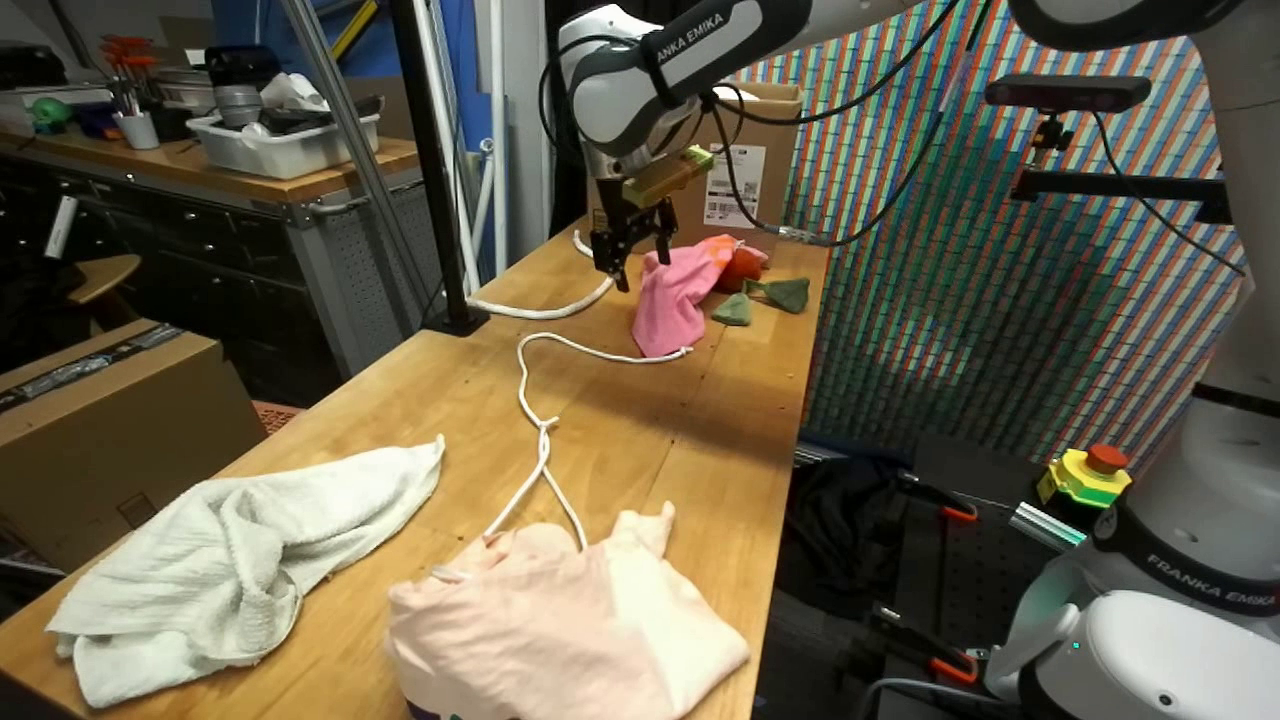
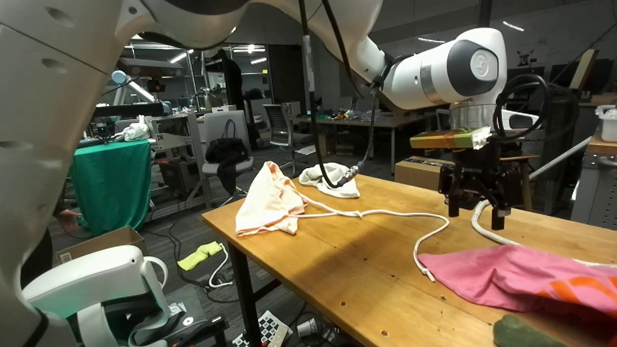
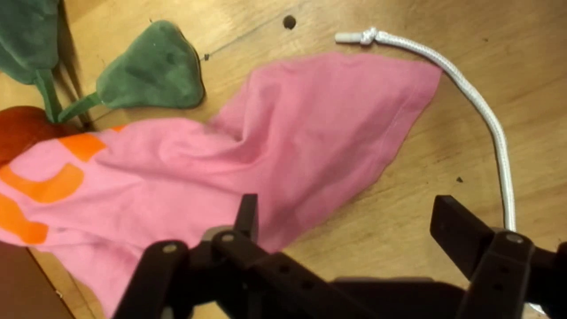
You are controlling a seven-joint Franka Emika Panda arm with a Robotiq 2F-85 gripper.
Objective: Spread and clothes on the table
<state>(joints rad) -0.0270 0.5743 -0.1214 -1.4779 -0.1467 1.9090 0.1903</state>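
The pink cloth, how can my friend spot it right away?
On the long wooden table, go to the end by the white-labelled cardboard box. There lies the pink cloth. Unlike the peach cloth and white cloth, it's bright pink with orange patches.

Wrist view looked down past the jaws, close over the pink garment [image 3: 248,159]. In an exterior view, camera faced lengthwise down the table [image 1: 640,410], jaws well off. In an exterior view, camera looked slantwise past the arm [image 2: 53,111], jaws nearer. All three shared jaws, table, pink garment.
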